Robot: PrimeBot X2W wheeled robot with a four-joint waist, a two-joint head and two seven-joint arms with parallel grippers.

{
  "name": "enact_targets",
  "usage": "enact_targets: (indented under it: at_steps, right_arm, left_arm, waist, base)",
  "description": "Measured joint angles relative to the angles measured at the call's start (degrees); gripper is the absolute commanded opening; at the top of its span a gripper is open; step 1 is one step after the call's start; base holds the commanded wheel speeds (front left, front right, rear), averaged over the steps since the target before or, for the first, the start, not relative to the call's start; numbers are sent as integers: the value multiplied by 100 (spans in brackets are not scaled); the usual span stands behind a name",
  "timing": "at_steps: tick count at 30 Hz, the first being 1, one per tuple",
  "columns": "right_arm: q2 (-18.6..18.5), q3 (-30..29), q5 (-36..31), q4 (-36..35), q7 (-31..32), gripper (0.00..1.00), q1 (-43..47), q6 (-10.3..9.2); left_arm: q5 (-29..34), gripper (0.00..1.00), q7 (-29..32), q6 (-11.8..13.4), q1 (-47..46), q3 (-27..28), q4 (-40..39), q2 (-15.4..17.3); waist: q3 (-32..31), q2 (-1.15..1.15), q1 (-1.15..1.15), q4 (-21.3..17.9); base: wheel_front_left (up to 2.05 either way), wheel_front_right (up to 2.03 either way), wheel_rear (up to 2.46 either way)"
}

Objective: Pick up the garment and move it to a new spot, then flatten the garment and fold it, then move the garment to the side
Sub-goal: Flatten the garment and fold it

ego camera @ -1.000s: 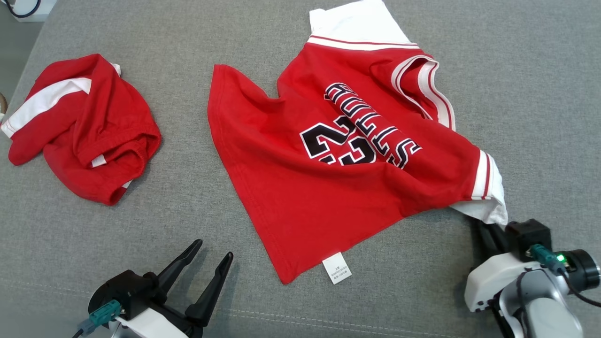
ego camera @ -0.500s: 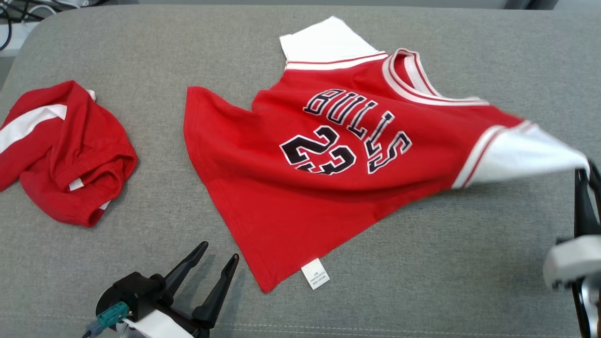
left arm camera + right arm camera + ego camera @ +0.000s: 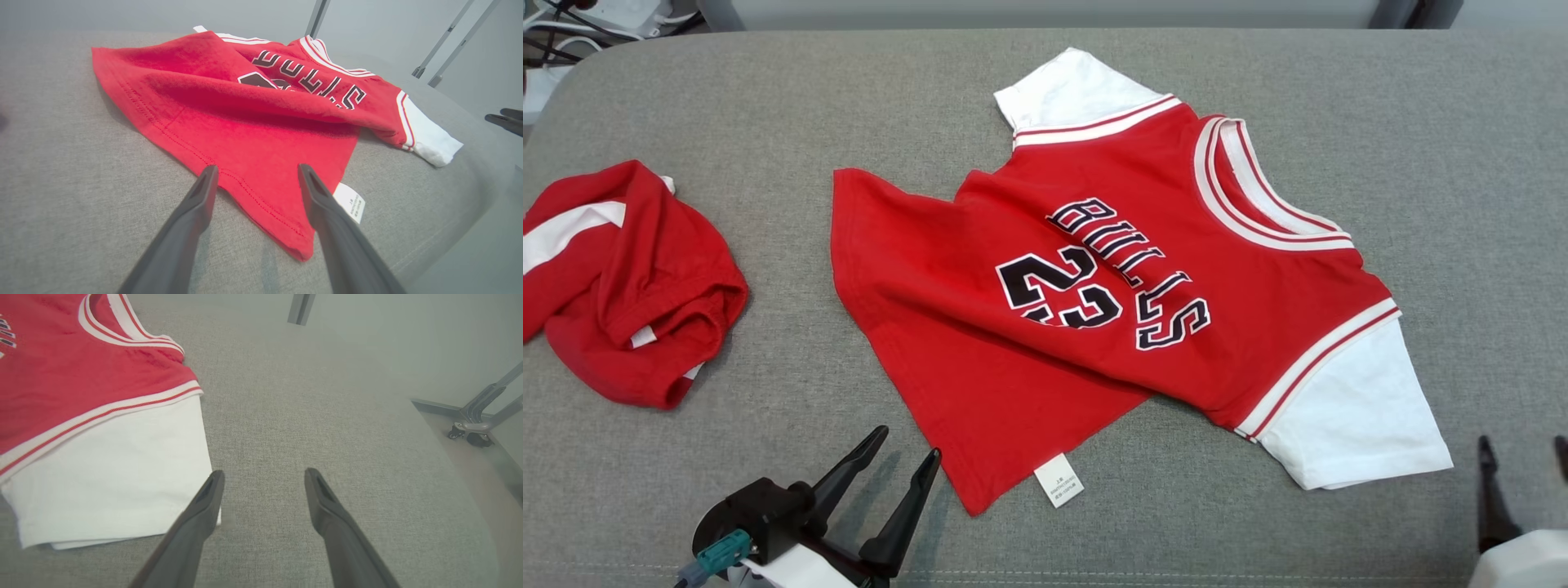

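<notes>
The red jersey (image 3: 1094, 269) lay face up across the middle of the grey cloth-covered table (image 3: 1421, 163), collar toward the right far corner and one hem corner (image 3: 974, 505) pointing at the near edge. It looked like thin, limp knit: light, not fragile, and likely to sag, drag on the cloth top and crease wherever it was not held. A long ridge ran across its lower body, so it was not yet flat. The best holds seemed to be the doubled parts, namely the stitched hem corner, the collar band and the edge of the white sleeve (image 3: 1347, 416).

The left gripper (image 3: 908, 441) stood at the near edge with jaws spread and empty, pointed at that hem corner beside the care label (image 3: 1058, 480). The right gripper (image 3: 263, 473) hovered near the right near corner, jaws spread and empty, one finger just beside the sleeve.

Crumpled red shorts (image 3: 629, 286) sat by the left edge, well apart from the jersey, and would crowd any move that way.
</notes>
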Motion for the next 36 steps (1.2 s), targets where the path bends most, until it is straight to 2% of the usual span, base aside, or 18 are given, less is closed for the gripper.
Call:
enact_targets:
  at_steps: [4, 12, 21, 23, 24, 25, 31, 36]
  right_arm:
    - [8, 265, 82, 514, -250, 100, -11, 0]
    - [1, 368, 426, 1202, -647, 100, -284, 0]
    - [-11, 382, 1103, 2401, -1445, 100, -731, 0]
    - [-22, 408, 1121, 2563, -1595, 88, -840, 0]
    - [-30, 430, 1150, 2629, -1648, 73, -888, 0]
    - [-33, 460, 1179, 2750, -1749, 42, -972, 0]
    - [-29, 588, 1346, 2974, -1895, 2, -1093, 2]
    - [-10, 553, 1352, 3029, -1902, 0, -1145, 29]
  left_arm:
    - [1, 100, 0, 0, 54, -18, 13, -12]
    - [18, 100, 0, 0, 82, -40, 20, -18]
    - [15, 100, 0, 0, 82, -42, -23, 60]
    - [15, 100, 0, 0, 82, -36, -37, 73]
    - [15, 100, 0, 0, 82, -26, -48, 79]
    - [15, 100, 0, 0, 82, -9, -65, 98]
    - [15, 100, 0, 0, 81, 7, -94, 145]
    - [16, 100, 0, 0, 81, 11, -114, 145]
  waist:
    - [-50, 0, 0, 16]
    - [-46, 0, 0, 88]
    - [104, 0, 0, 247]
    - [130, 0, 0, 255]
    - [139, 0, 0, 254]
    - [148, 0, 0, 241]
    - [145, 0, 0, 176]
    - [136, 0, 0, 124]
  base:
    - [0, 0, 0]
    - [0, 0, 0]
    - [0, 0, 0]
    - [0, 0, 0]
    - [0, 0, 0]
    - [0, 0, 0]
    - [0, 0, 0]
    - [0, 0, 0]
